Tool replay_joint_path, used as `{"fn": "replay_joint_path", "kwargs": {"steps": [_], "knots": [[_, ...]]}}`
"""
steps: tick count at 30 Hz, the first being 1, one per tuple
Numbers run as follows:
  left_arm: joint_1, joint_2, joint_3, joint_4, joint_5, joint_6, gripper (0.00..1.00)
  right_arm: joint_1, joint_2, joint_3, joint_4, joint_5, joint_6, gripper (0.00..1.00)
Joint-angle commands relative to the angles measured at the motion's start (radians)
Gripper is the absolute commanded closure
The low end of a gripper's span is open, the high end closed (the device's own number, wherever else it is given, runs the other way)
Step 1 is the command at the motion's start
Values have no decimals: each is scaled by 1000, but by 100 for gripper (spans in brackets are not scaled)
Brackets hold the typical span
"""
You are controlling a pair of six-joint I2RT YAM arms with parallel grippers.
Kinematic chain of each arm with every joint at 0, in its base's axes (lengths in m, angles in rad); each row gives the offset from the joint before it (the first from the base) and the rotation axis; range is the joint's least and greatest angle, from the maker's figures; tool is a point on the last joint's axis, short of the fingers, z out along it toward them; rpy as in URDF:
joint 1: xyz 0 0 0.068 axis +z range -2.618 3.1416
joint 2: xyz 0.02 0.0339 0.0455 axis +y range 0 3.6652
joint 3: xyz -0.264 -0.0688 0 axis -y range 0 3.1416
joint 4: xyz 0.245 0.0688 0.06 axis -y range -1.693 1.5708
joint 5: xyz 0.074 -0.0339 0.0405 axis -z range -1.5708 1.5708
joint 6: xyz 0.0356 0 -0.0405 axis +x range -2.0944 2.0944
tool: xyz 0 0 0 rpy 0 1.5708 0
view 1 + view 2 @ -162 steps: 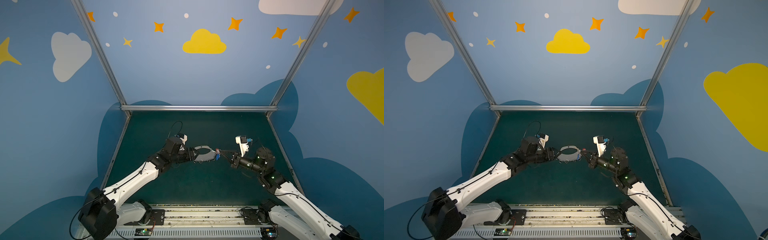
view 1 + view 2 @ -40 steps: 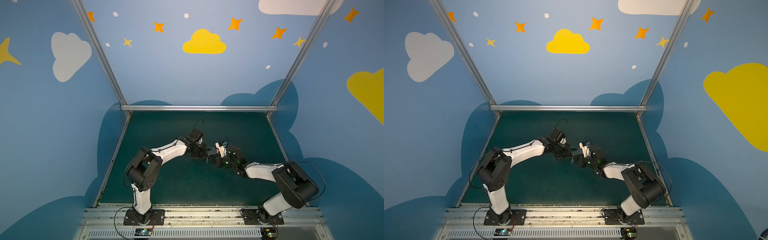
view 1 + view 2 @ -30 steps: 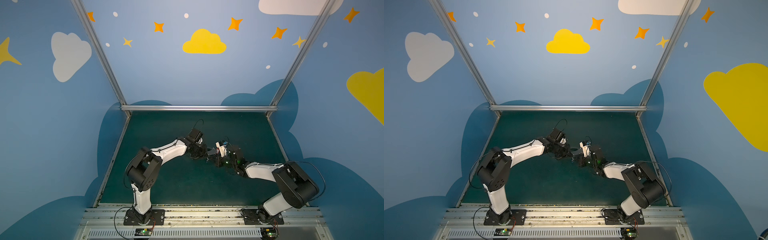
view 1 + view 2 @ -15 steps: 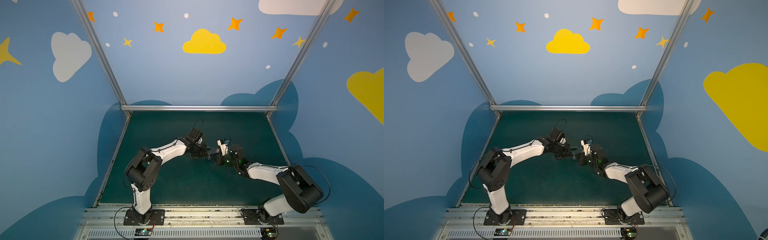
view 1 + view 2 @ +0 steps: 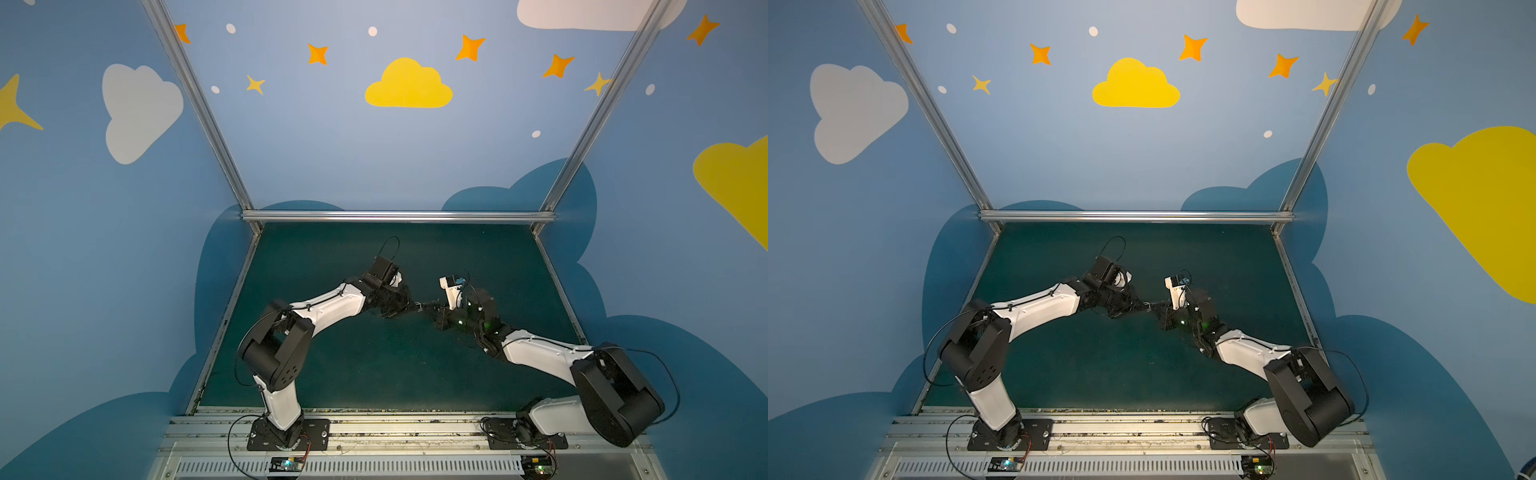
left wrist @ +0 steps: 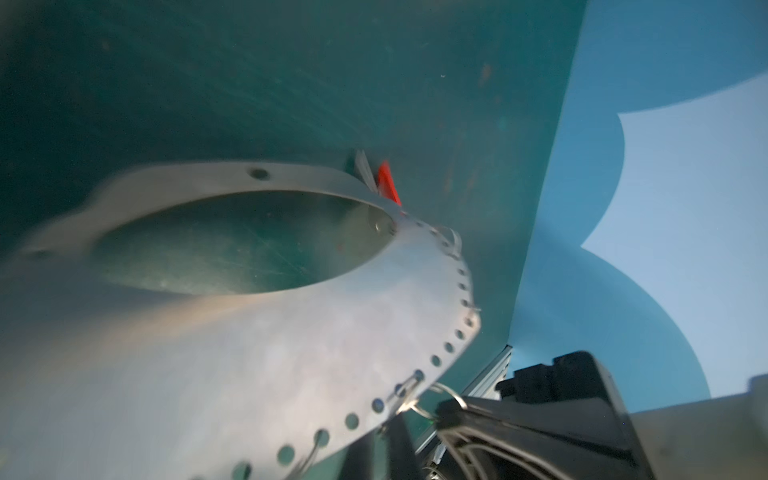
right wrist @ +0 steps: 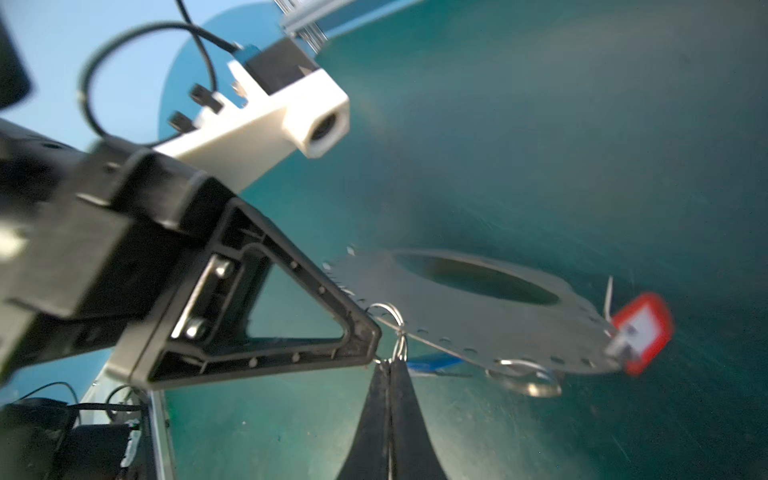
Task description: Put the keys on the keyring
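The keyring (image 7: pixel 478 316), a flat grey oval plate with a big hole, hangs low over the green table between both grippers. In the left wrist view the keyring (image 6: pixel 291 353) fills the foreground. A red-tagged key (image 7: pixel 642 328) dangles at its far edge, and the same red tag (image 6: pixel 388 183) shows beyond the plate. A blue tag (image 7: pixel 432 365) peeks out under the plate. My right gripper (image 7: pixel 390 365) is shut on a small wire ring at the plate's rim. One left finger (image 7: pixel 291 328) touches the same rim; its partner is hidden. In both top views the left gripper (image 5: pixel 409 309) and right gripper (image 5: pixel 428 308) meet mid-table.
The green table mat (image 5: pixel 374 374) is boxed in by blue walls and a metal rail (image 5: pixel 395 216) at the back. Both arm bases stand on the front rail (image 5: pixel 374 432). The left wrist camera mount (image 7: pixel 291 112) sits close above the plate.
Since several seconds ago both arms have come down from a raised hold to just above the mat. In the last second the right wrist shifted slightly right; the grippers still meet.
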Motion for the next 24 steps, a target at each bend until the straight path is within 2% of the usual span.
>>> {"fn": "replay_joint_path", "kwargs": {"steps": [1,13,18,24], "knots": [[14,-52,-8,17,7,-25,81,-1,-85,12,40,-48,-14,100],[48,-279,-15,-59,-67,62,67,-2,-239,60,-83,-123,-59,100],[59,-341,-44,-12,-45,100,63,-2,-266,88,-122,-177,-73,100],[60,-369,-66,32,20,175,63,-2,-276,98,-104,-210,-49,100]]}}
